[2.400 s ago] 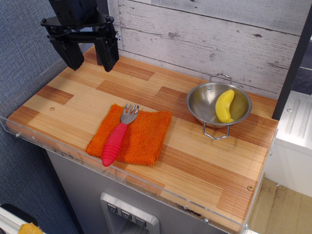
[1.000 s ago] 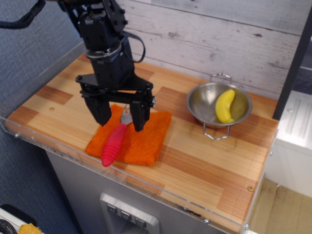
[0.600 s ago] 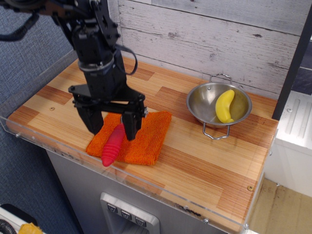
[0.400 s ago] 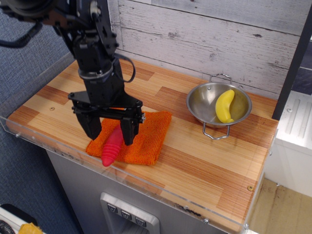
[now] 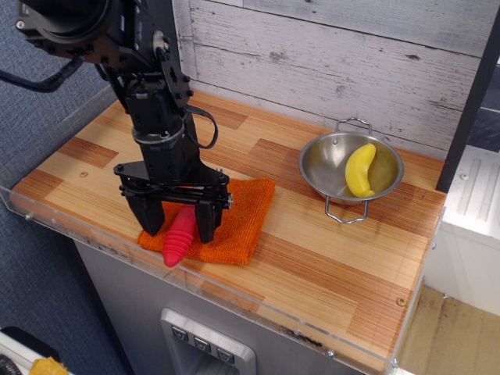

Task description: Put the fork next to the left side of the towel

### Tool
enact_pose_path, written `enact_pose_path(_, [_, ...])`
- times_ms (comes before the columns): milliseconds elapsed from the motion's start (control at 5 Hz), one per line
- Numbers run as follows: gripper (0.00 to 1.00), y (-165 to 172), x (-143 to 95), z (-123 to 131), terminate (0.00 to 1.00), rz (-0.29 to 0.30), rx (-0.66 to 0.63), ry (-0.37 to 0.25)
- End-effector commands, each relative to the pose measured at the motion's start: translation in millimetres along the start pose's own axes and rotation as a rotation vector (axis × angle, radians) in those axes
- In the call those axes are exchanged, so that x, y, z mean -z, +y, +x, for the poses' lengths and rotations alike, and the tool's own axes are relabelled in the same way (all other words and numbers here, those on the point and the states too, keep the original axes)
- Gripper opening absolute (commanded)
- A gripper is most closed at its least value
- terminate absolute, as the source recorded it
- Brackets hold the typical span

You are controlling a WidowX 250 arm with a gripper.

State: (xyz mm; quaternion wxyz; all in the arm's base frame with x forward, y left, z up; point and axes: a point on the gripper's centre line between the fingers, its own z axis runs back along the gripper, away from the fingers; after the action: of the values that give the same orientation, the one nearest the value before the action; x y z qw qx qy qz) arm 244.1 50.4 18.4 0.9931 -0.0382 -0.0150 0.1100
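Observation:
The orange towel [image 5: 238, 215] lies flat near the front edge of the wooden counter. The fork lies on it; only its thick red-pink handle [image 5: 179, 238] shows, its metal head is hidden behind the gripper. My black gripper [image 5: 180, 226] is open and lowered over the towel, one finger on each side of the handle, fingertips [image 5: 205, 226] at about towel level. The handle's end sticks out past the towel's front edge.
A steel bowl [image 5: 331, 158] with wire handles stands at the right and holds a yellow banana [image 5: 359, 169]. A clear acrylic rim [image 5: 258, 308] runs along the counter's front and left edges. A plank wall stands behind. Bare wood [image 5: 86, 168] lies left of the towel.
The gripper came from the back left corner to above the fork and has kept lowering, so its open fingers now straddle the handle. The fork and towel have not moved.

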Motion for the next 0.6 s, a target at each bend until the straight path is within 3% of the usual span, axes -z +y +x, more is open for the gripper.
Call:
enact_pose_path(0, [0.0, -8, -18, 9, 0.0, 0.003, 0.009, -0.088])
enact_pose_path(400, [0.0, -14, -32, 7, 0.0, -0.004, 0.023, -0.12])
